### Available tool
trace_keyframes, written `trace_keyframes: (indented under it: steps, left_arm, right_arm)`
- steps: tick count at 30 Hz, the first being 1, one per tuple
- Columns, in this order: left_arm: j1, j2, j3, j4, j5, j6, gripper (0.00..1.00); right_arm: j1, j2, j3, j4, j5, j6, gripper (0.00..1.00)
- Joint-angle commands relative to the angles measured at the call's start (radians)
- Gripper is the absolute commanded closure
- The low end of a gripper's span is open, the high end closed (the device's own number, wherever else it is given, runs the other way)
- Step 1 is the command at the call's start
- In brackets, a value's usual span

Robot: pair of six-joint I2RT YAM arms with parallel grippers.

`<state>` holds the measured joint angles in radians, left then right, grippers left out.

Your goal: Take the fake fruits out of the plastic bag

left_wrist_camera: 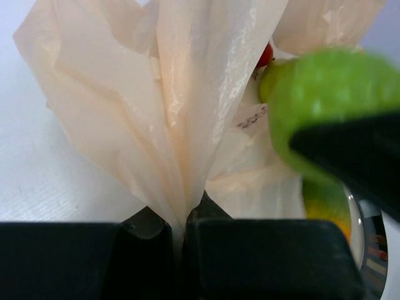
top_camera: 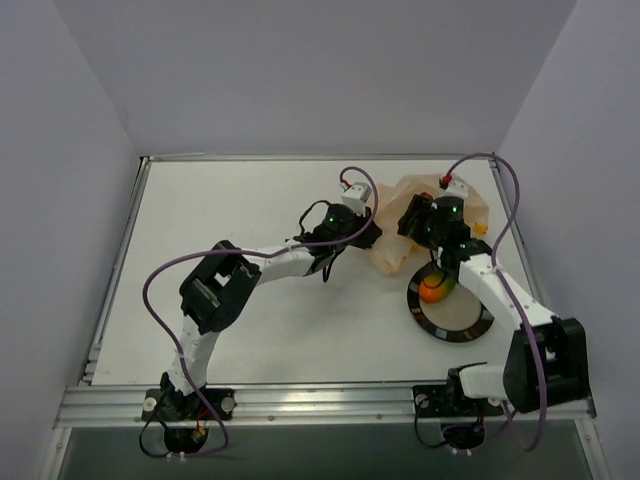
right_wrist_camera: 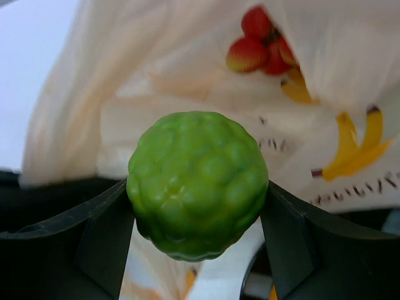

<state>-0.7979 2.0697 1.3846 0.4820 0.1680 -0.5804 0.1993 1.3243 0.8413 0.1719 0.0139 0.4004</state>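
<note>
Right claw (right_wrist_camera: 197, 206) is clamped on a bumpy green ball (right_wrist_camera: 197, 184), one finger on each side of it, holding the ball just outside the plastic bag (top_camera: 388, 255). Left claw (left_wrist_camera: 181, 219) is pressed together on a gathered fold of the same bag, the film rising from between its fingers. White tabletop (top_camera: 230, 210) carries everything and is bounded by pale walls (top_camera: 90, 120) at the left, far and right edges. The bag, crinkled and translucent peach, sits in the far right part of the tabletop, between the two claws. Inside it a cluster of red berries (right_wrist_camera: 262, 40) shows, with a yellowish shape just below them; whether that is a fruit or printing on the film cannot be told. A black-rimmed round plate (top_camera: 450, 334) lies just nearer than the bag, partly under the right arm, and holds an orange-green mango (top_camera: 435, 288). Both arms converge on the bag and crowd that corner. The left and near-centre parts of the tabletop, crossed only by the left arm, offer open room.
</note>
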Motion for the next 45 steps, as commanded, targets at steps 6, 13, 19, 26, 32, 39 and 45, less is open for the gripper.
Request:
trace_keyframes:
  steps: [6,13,19,26,32,39,45]
  left_arm:
    - [0.022,-0.02,0.106,0.044,0.036,-0.012,0.98]
    - [0.025,-0.022,0.111,0.053,0.042,-0.018,0.98]
    - [0.026,-0.023,0.117,0.055,0.042,-0.012,0.98]
    - [0.026,-0.014,0.111,0.084,0.047,-0.027,0.98]
    - [0.026,-0.013,0.111,0.096,0.05,-0.033,0.98]
    - [0.026,0.004,0.128,0.11,0.061,-0.041,0.98]
    - [0.026,0.006,0.136,0.099,0.059,-0.026,0.96]
  right_arm:
    - [0.023,-0.373,-0.137,-0.375,0.092,0.142,0.49]
    - [0.074,-0.54,-0.199,-0.555,0.115,0.308,0.49]
    - [0.121,-0.537,-0.232,-0.61,0.034,0.414,0.49]
    - [0.166,-0.559,-0.243,-0.686,0.123,0.495,0.46]
    - [0.181,-0.533,-0.321,-0.672,0.142,0.564,0.42]
    - [0.181,-0.473,-0.329,-0.673,0.204,0.584,0.22]
    - [0.181,-0.451,-0.312,-0.673,0.25,0.563,0.0]
